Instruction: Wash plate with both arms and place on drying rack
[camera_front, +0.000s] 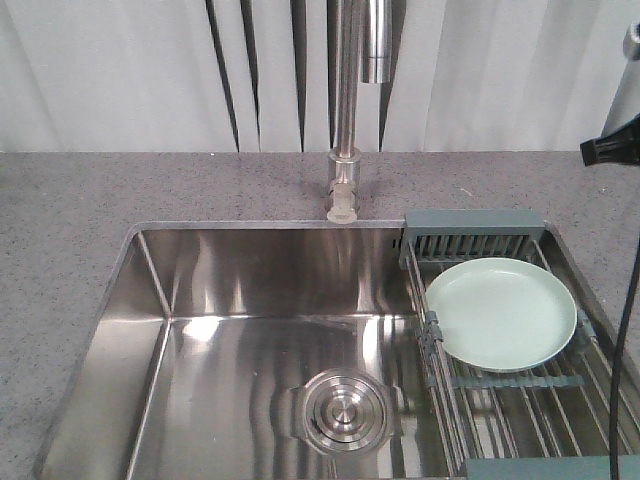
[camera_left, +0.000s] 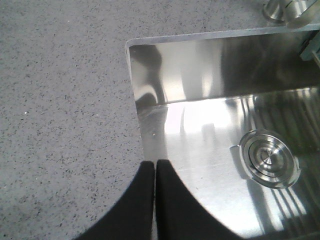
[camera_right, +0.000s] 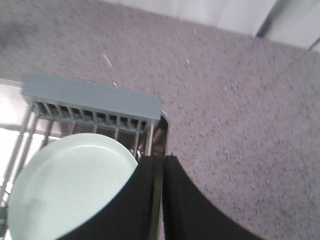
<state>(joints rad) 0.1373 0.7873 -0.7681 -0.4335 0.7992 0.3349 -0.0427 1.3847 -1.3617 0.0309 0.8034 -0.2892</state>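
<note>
The plate (camera_right: 70, 187) lies flat on the rack (camera_right: 90, 100) at the sink's right edge, just left of the closed right gripper (camera_right: 159, 162); the closed left gripper (camera_left: 155, 167) is well apart

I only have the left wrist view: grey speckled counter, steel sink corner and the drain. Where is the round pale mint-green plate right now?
Observer: The round pale mint-green plate lies on the steel-rod drying rack across the sink's right side.
Operator: Is the right gripper holding it?
Observer: No. In the right wrist view the right gripper is shut and empty, over the plate's edge near the rack's grey-green end bar.
Operator: Is water running?
Observer: The front view shows no stream below the tall steel faucet.
</note>
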